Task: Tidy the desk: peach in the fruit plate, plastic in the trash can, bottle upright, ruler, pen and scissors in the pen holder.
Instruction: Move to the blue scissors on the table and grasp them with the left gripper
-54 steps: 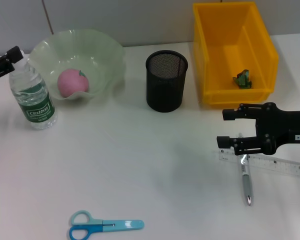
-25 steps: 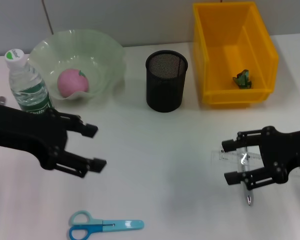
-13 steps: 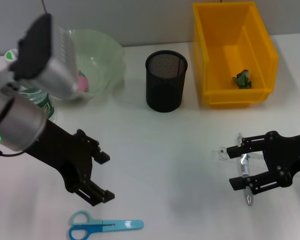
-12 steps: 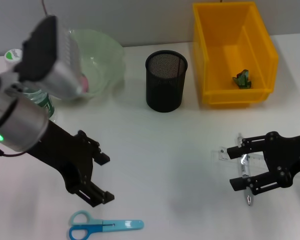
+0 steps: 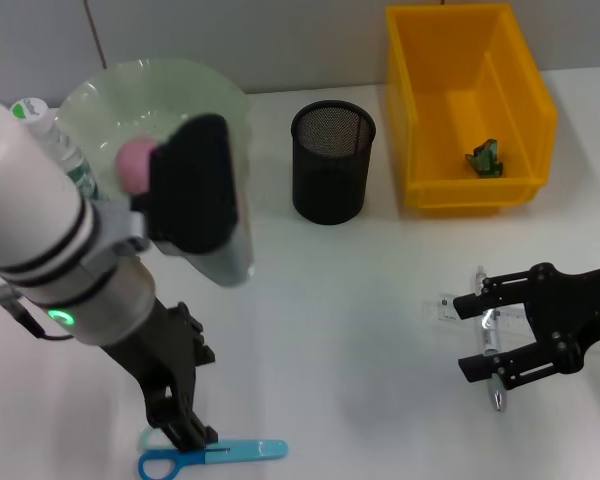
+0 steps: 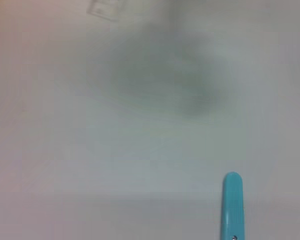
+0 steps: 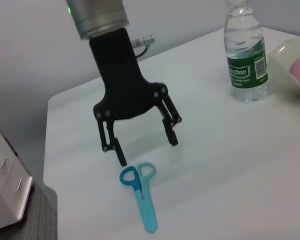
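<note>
Blue scissors [image 5: 215,455] lie at the table's front left; they also show in the right wrist view [image 7: 140,192], and their blade tip in the left wrist view [image 6: 232,205]. My left gripper [image 5: 205,395] is open just above their handles, not touching [image 7: 147,151]. My right gripper [image 5: 463,338] is open astride the pen [image 5: 496,390] and the clear ruler [image 5: 442,308] at the right. The peach [image 5: 132,163] sits in the green fruit plate [image 5: 215,95]. The bottle [image 5: 32,118] stands upright. Green plastic [image 5: 485,158] lies in the yellow bin [image 5: 420,90].
The black mesh pen holder [image 5: 332,160] stands at the back middle, between the plate and the bin. My left arm's bulk covers part of the plate and bottle in the head view. The bottle [image 7: 246,60] stands near the table's left edge.
My left arm has swung from beside the bottle toward the table's front and dropped over the scissors. My right gripper has settled a little toward the front over the pen and ruler.
</note>
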Robot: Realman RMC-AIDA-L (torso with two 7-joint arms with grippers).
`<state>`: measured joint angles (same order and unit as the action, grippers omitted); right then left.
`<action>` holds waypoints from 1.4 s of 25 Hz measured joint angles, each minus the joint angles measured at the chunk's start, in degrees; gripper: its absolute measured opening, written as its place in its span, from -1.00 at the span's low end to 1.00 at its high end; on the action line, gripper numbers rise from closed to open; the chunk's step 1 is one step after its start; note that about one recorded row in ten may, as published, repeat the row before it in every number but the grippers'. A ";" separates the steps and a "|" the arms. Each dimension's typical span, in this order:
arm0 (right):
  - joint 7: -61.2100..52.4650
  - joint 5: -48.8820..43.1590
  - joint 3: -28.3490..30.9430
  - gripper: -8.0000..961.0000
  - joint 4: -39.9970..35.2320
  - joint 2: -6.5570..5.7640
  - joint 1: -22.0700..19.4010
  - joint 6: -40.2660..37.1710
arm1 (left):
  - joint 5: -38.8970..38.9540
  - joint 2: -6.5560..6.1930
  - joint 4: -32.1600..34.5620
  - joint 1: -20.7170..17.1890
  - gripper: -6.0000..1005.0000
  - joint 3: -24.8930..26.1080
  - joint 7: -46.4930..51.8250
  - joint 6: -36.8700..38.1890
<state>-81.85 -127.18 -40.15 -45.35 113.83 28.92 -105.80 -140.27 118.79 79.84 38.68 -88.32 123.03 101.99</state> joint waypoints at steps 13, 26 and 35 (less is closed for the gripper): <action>-0.59 -0.20 -0.07 0.65 0.49 -0.01 0.02 -0.25 | -2.40 0.30 1.41 -0.26 0.53 -17.29 4.99 -6.01; -0.59 -0.79 -0.11 0.65 0.44 0.24 -0.18 -0.39 | -2.65 0.30 0.64 -0.39 0.51 -19.69 4.94 -7.21; -0.59 -0.79 -0.08 0.65 0.35 0.26 -0.32 -0.46 | -2.65 0.30 -0.35 -0.91 0.49 -21.19 5.37 -8.67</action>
<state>-82.44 -127.97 -40.23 -45.00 114.09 28.60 -106.26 -142.91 119.09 79.50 37.77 -109.51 128.39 93.33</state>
